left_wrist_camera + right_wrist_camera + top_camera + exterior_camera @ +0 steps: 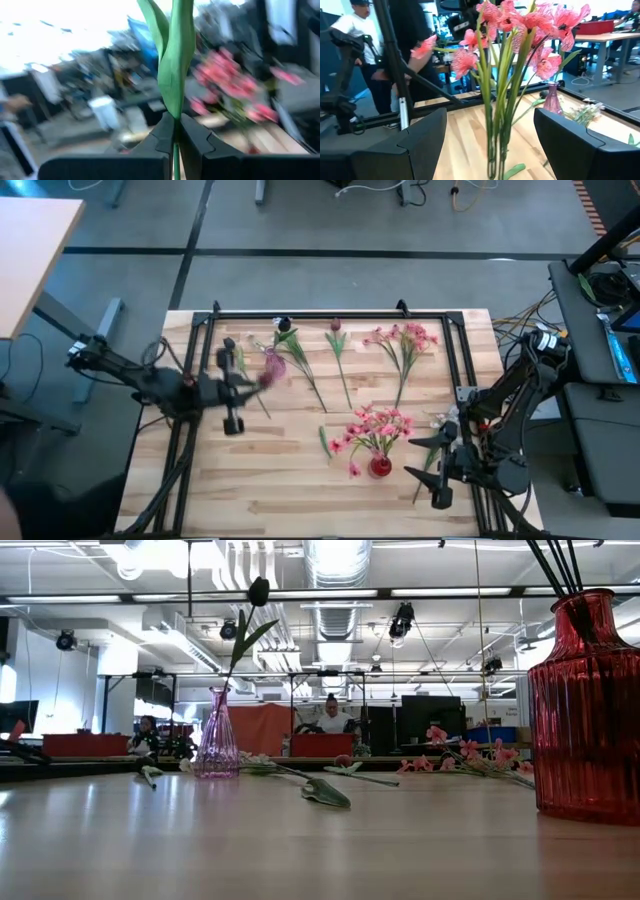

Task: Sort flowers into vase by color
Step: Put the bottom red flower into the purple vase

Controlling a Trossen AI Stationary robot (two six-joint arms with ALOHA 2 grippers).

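My left gripper (240,385) hovers over the table's left part, beside the pink glass vase (272,365), shut on a green flower stem with a long leaf (172,60); its bloom is outside the left wrist view. A dark tulip (258,590) stands with its stem in that vase (217,740). The red vase (380,468) near the front holds pink flowers (520,30). My right gripper (428,470) stands open just right of it, both fingertips short of those stems (495,125), touching nothing. My left gripper pinches the thin green stem (175,150) between its two fingers, just below where the leaf starts. The fingers lie about level, pointing toward the table's right side, across the stem. The stem and leaf rise above the fingers, lifted clear of the table.
A tulip (300,365) (340,350) and a pink spray (405,345) lie on the far half of the table. A whitish spray (442,420) lies at the right. A loose green leaf (324,442) lies left of the red vase. A black frame (330,313) edges the table.
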